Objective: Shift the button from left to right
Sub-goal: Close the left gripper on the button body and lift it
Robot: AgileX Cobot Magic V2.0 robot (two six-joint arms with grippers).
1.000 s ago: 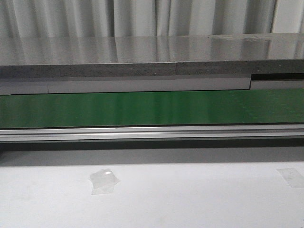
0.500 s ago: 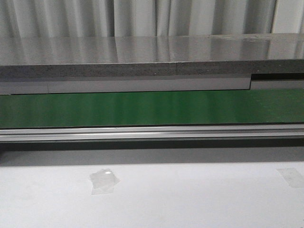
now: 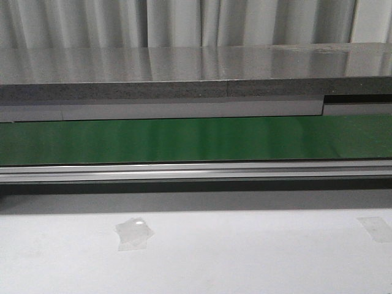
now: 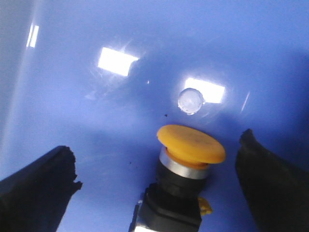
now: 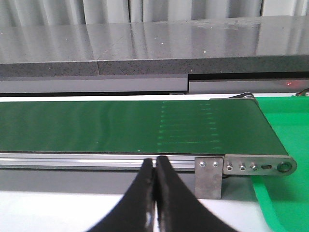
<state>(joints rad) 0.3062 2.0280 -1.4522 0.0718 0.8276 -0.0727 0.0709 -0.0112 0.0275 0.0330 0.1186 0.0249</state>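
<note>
The button [image 4: 186,169], a round yellow-orange cap with a silver collar on a black boxy body, lies on the glossy blue floor of a bin [image 4: 96,111] in the left wrist view. My left gripper [image 4: 157,179] is open, its black fingers [image 4: 36,188] standing wide on either side of the button without touching it. My right gripper [image 5: 155,166] is shut and empty, its fingertips together, above the white table in front of the green conveyor belt [image 5: 120,125]. Neither arm nor the button shows in the front view.
The green belt [image 3: 196,139] with its aluminium rail [image 3: 196,171] runs across the front view, a grey shelf [image 3: 184,73] behind it. A green tray [image 5: 285,145] sits past the belt's end bracket [image 5: 241,166]. Tape patches [image 3: 133,233] lie on the white table.
</note>
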